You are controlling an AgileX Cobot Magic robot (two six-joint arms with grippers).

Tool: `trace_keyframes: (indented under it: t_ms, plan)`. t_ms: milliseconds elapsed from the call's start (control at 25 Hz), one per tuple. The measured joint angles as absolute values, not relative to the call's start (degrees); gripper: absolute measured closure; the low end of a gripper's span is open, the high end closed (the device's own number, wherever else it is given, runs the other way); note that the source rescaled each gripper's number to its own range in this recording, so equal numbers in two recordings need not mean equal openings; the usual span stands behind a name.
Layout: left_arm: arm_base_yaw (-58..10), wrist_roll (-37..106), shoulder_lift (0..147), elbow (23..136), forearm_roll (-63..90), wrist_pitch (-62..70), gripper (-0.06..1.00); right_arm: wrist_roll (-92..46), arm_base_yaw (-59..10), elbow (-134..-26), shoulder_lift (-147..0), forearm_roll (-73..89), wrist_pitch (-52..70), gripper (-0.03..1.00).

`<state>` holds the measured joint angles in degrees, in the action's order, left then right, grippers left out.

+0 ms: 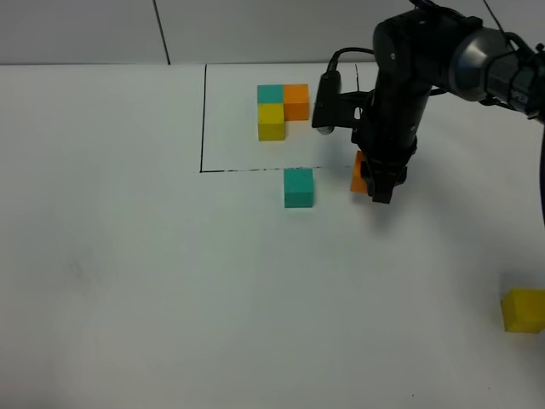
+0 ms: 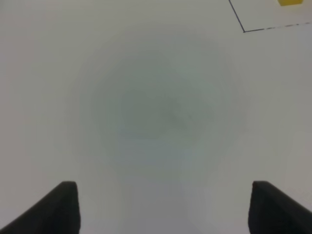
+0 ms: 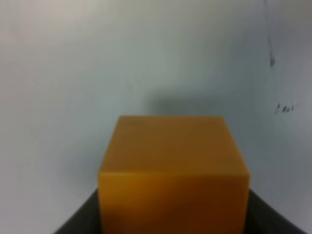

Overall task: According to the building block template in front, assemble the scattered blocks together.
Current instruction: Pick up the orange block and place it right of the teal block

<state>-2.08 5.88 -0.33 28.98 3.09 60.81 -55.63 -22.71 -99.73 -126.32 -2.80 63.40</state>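
The building block template lies at the back: teal, orange and yellow cubes in an L inside a thin black-lined frame. A loose teal cube sits just in front of the frame's near line. To its right, my right gripper is shut on the loose orange cube, which fills the right wrist view between dark fingers. A loose yellow cube rests far right, near the edge. My left gripper is open over bare table, holding nothing.
The white table spreads wide to the left and front. The left wrist view catches a corner of the black frame line and a sliver of yellow block. The right arm reaches down over the frame's right side.
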Motion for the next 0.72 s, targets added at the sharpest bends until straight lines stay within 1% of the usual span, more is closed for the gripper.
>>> trace_keyframes:
  t_ms: [120,280,720]
  plan:
    - [-2.1,5.9,-0.3,29.0,3.1,60.8,0.32,-57.1,-23.4,-105.7,-130.3,-2.9,68.0,0.95]
    - [-2.1,5.9,-0.3,29.0,3.1,60.8,0.32,-58.9,-24.3,-110.1,-134.1,-3.3,69.2,0.95]
    - [-2.1,5.9,-0.3,29.0,3.1,60.8,0.32,-61.5,-25.9,-111.9,-136.5,-4.4,69.6,0.95]
